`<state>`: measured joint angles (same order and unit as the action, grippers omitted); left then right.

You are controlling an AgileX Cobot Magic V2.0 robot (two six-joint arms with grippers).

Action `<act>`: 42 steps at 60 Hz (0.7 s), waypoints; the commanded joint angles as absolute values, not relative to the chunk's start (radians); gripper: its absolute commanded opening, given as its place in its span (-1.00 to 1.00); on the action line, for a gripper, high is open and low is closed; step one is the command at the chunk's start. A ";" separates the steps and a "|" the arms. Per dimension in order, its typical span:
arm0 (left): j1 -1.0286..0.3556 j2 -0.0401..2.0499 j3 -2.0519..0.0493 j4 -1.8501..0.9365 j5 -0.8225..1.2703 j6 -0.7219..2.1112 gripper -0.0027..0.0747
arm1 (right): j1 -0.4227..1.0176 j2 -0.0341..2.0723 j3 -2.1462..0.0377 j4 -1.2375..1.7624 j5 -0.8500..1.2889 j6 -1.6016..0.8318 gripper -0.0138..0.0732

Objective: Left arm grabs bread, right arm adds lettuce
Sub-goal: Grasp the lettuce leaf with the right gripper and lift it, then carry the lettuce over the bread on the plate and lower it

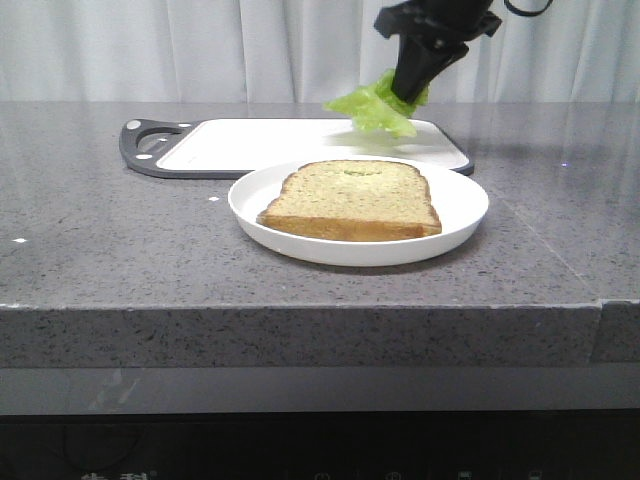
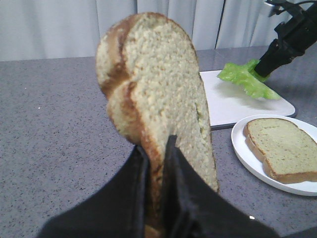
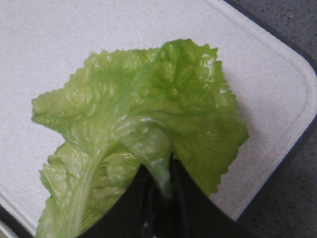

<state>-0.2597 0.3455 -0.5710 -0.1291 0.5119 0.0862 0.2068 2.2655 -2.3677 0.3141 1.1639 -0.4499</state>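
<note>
My left gripper [image 2: 156, 144] is shut on the bread [image 2: 153, 84], a thick tan slice with dark brown crust, held upright by its edge above the grey counter. That gripper is outside the front view. My right gripper [image 1: 408, 92] hangs above the white cutting board [image 1: 260, 140], shut on the lettuce [image 1: 372, 108], a ruffled bright green leaf drooping from the fingers. The right wrist view shows this gripper [image 3: 158, 171] pinching the lettuce [image 3: 148, 114] at its pale stem. From the left wrist view the lettuce [image 2: 245, 79] hangs just over the board.
A white plate [image 1: 462, 195] stands in front of the cutting board with a second bread slice [image 1: 355, 195] lying flat on it. The board has a dark grey rim and handle [image 1: 150, 140]. The counter's front edge [image 1: 300, 310] runs across the near side.
</note>
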 commanded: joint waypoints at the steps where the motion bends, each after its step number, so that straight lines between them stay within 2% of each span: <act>1: -0.259 0.354 -0.597 -0.136 0.423 0.083 -0.98 | 0.200 2.162 -2.407 0.365 1.154 -0.451 -0.84; 20: -0.259 0.354 -0.597 -0.136 0.423 0.083 -0.98 | 0.200 2.060 -2.407 0.409 1.343 -0.405 -0.82; 27: -0.259 0.354 -0.597 -0.136 0.423 0.083 -0.98 | 0.205 2.021 -2.382 0.408 1.348 -0.357 -0.82; 42: -0.259 0.354 -0.597 -0.136 0.423 0.083 -0.98 | 0.262 1.893 -2.198 0.404 1.348 -0.352 -0.82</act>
